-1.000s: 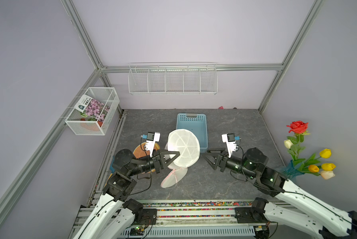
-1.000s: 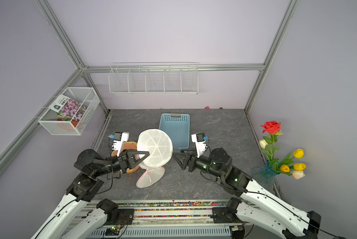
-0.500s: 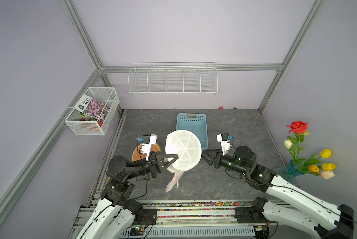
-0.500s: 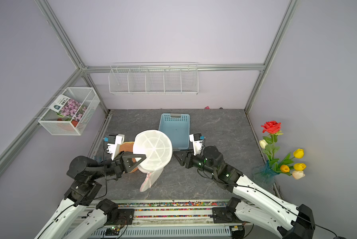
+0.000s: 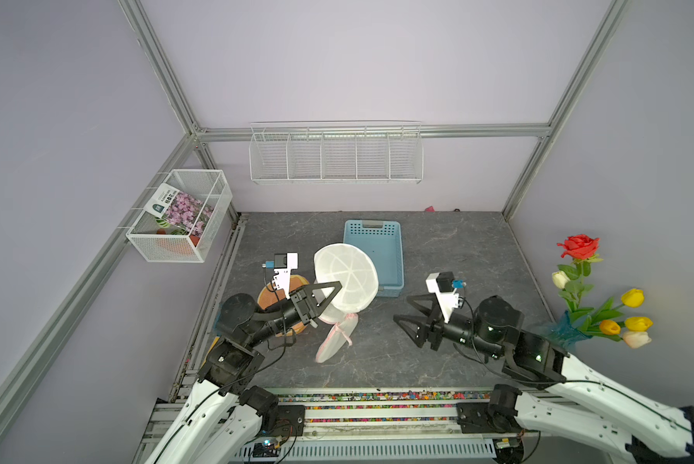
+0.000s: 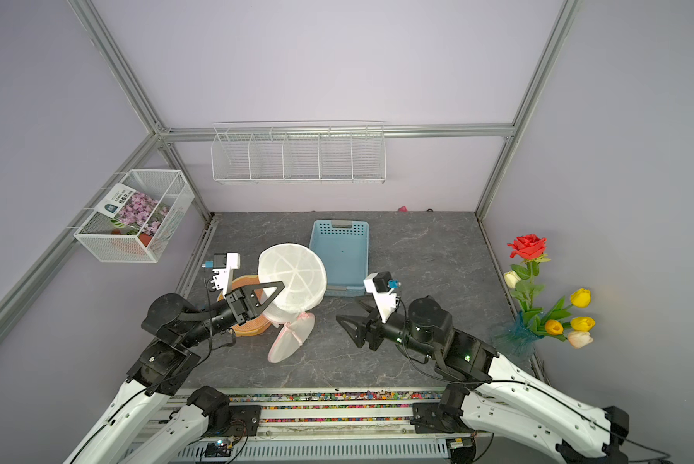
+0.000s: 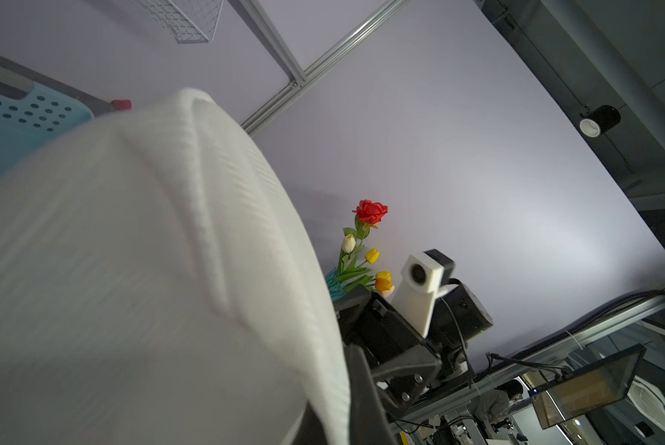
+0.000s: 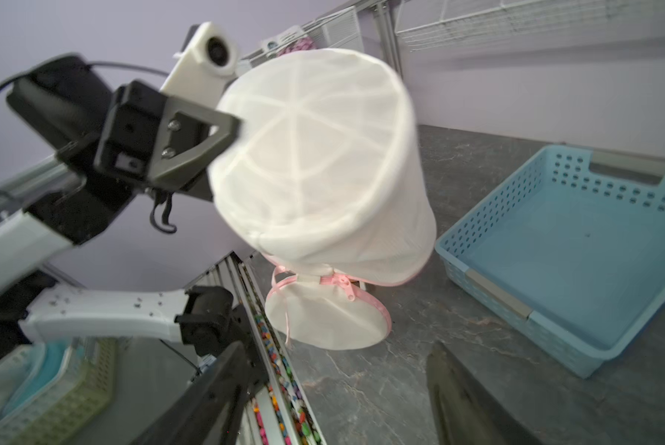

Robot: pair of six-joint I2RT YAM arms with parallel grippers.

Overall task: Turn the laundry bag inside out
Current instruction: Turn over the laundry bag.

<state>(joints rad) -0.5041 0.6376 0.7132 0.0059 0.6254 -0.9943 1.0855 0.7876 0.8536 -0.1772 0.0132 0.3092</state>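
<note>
Laundry bag [image 5: 347, 277] shifted left | left end effector [image 5: 331, 295] grips it | right end effector [image 5: 401, 307] open | wire basket [image 5: 168, 251]: packet [image 5: 178, 209]

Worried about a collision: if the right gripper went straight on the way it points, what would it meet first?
Most likely the laundry bag that the left gripper holds up, probably its hanging pink-zipped flap. Only table lies between it and the open right gripper; depth is unclear.
</note>
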